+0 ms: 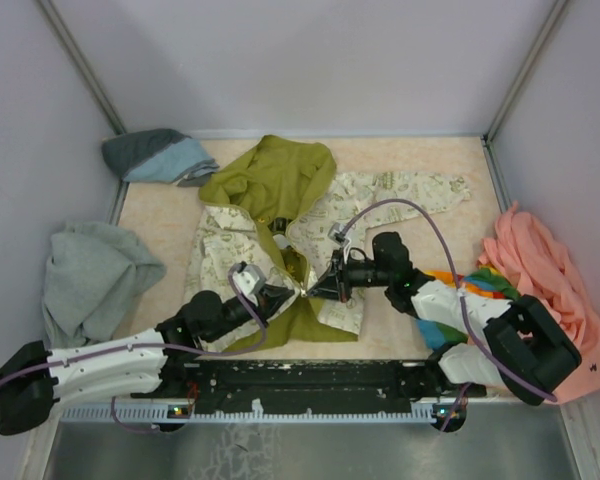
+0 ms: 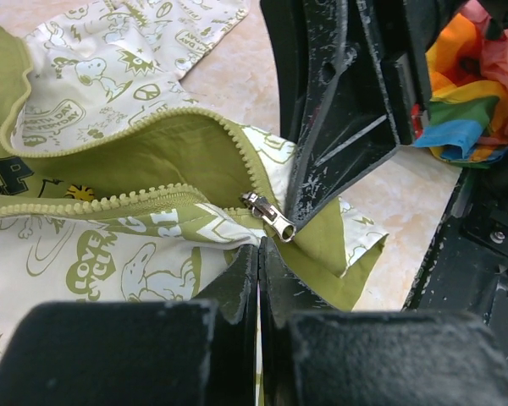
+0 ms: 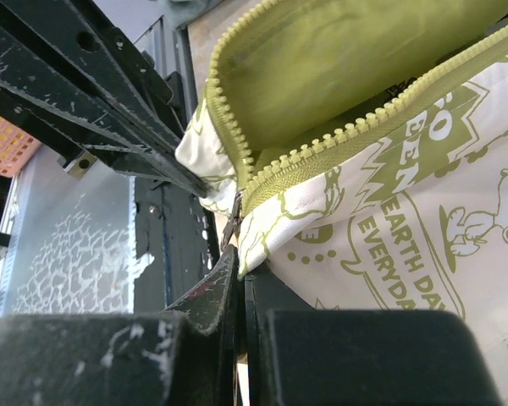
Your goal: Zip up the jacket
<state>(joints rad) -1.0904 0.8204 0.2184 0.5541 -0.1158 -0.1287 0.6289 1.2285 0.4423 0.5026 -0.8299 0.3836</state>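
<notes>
The jacket (image 1: 380, 195) lies open on the table, cream with olive prints, its olive hood (image 1: 270, 175) at the far side. Both grippers meet at its near hem. My left gripper (image 1: 292, 292) is shut on the hem fabric just left of the zipper's lower end, as the left wrist view (image 2: 260, 245) shows. My right gripper (image 1: 315, 287) is shut on the pull tab of the silver zipper slider (image 2: 271, 218), which sits at the bottom of the olive zipper teeth (image 2: 110, 203). In the right wrist view the right gripper (image 3: 241, 258) pinches the slider's metal pull tab. The zipper is open above the slider.
A grey sweatshirt (image 1: 90, 275) lies at the left. A blue-grey garment (image 1: 155, 155) is at the far left. A peach-pink garment (image 1: 545, 265) lies at the right, with a multicoloured cloth (image 1: 470, 285) under the right arm. The black rail (image 1: 310, 380) runs along the near edge.
</notes>
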